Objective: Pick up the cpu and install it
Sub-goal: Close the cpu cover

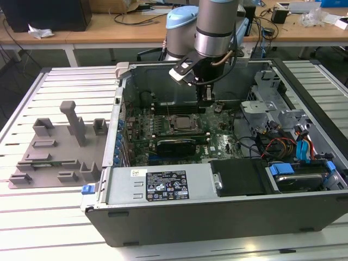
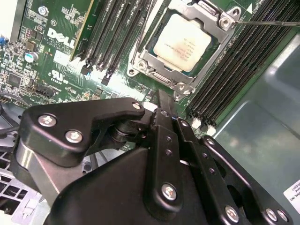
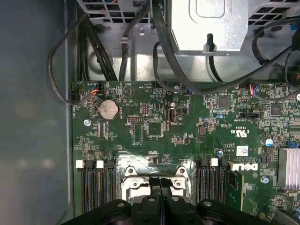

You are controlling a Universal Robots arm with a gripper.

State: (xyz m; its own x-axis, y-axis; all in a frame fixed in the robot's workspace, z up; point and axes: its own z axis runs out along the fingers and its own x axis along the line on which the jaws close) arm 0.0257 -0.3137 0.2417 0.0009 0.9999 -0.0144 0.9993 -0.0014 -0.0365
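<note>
Room was tight around the socket [image 2: 174, 80], a square frame of bright stamped metal screwed at its corners to the green motherboard [image 3: 187, 140]. Inside that frame lay the cpu [image 2: 183, 42], flat and level, its silvery-grey lid smooth and matte with a pale rim showing at its edges. The gripper [image 2: 165, 104], matte black and bolted with silver screws, hung just beside the socket's edge with its two slim fingers [image 2: 161, 117] pressed together and nothing between them; whether the tips touched the frame could not be told. Long black memory slots [image 2: 112, 33], ribbed and narrow, ran close along two opposite sides of the socket, and a thin wire lever [image 2: 267, 22] stretched out from one corner of it. Past the slots from the socket stood the smooth grey-green inner wall of the computer case [image 2: 267, 122], closing off that side. In the first wrist view a round silver coin battery [image 3: 108, 109] sat on the board farther from the socket, and thick black cables [image 3: 164, 51] looped beyond it beside a pale metal bracket [image 3: 206, 23]. Well apart from the socket, outside the case on the exterior view's left, lay a grey moulded plastic tray [image 1: 38, 163] with upright blocks.
</note>
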